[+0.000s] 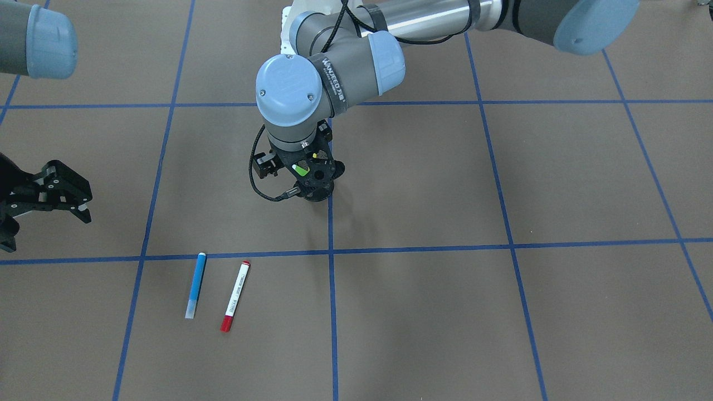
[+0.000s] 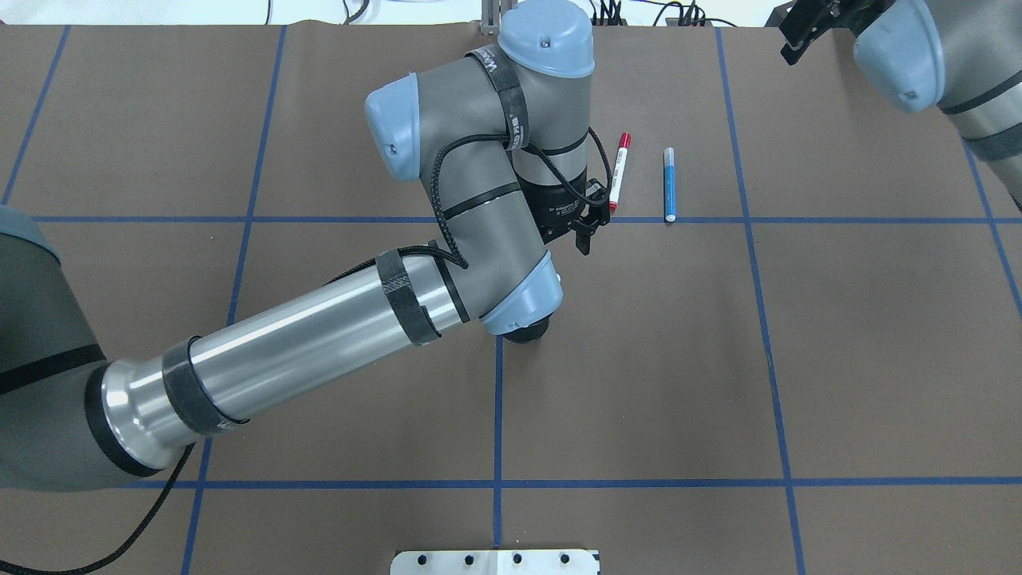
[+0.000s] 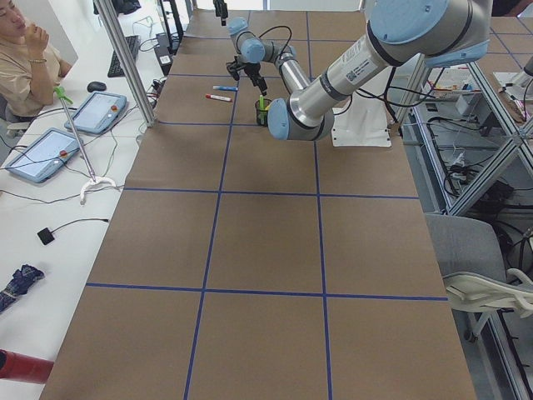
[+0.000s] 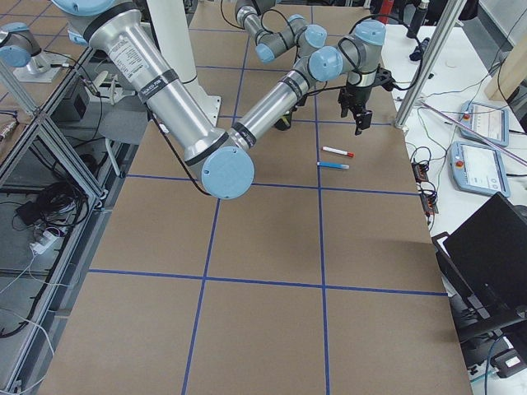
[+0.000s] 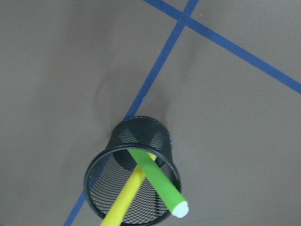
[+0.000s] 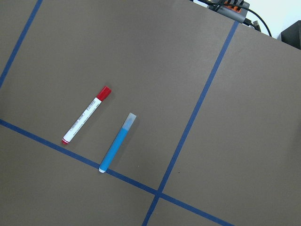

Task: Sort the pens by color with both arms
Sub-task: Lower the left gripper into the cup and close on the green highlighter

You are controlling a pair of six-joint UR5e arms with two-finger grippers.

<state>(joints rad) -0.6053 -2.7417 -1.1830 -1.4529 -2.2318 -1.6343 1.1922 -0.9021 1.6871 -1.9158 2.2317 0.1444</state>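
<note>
1. Jaws of the left gripper (image 1: 312, 174) hang straight over the black mesh cup (image 5: 134, 181), which stands mid-table (image 2: 878, 359) on a blue tape line (image 5: 155, 70). They are wide open.
2. Inside the cup, the green pen (image 5: 157, 181) and the yellow pen (image 5: 124, 200) lean crossed. The green one lies on top, with its pale end out past the rim.
3. Judging from that, the step in hand is drawing one pen out of the cup. To do it well, come down on the green pen's free upper end and close across the barrel, clear of the yellow one. Then lift along the pen's lean, so that the light cup neither tips nor rides up with it.
4. Further right, toward the operators' long edge, the red-ended pen (image 2: 619, 172) and the blue pen (image 2: 669, 185) lie flat. They are near each other, roughly parallel and not touching. The blue one's end reaches a tape line.
5. Rightmost, the right gripper (image 1: 44, 227) hovers near the operators' edge, apart from both pens. Its jaws look spread and hold nothing.
6. Writing: the red-ended pen's white barrel carries dark print, too small to read. The black strap (image 1: 333, 83) on the left arm bears white lettering that I cannot make out reliably.
</note>
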